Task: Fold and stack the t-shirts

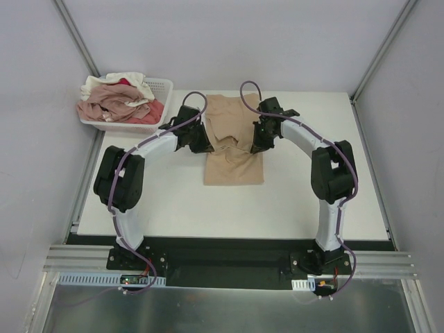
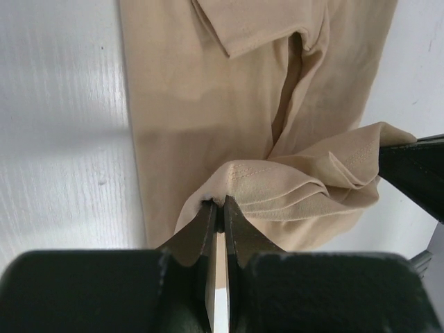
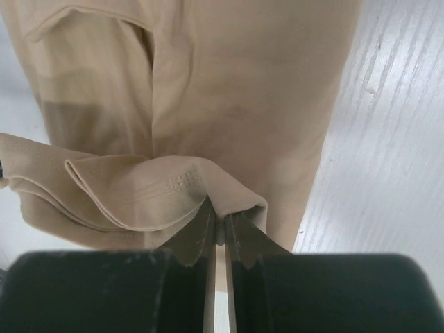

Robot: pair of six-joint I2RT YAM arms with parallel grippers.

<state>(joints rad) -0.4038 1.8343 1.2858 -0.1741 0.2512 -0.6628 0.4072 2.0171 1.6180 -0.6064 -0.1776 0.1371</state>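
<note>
Top external view: my left hand [image 1: 196, 137] and my right hand [image 1: 261, 142] each pinch an edge of the tan t-shirt [image 1: 233, 168]. It lies mid-tabletop [image 1: 305, 201], near the far edge. If one pinch slips, the fold could go crooked.

Top cam is set high above the tan t-shirt [image 1: 234, 149], looking down; both wrist cams are held close over it, w/ its bunched fold shared.
</note>
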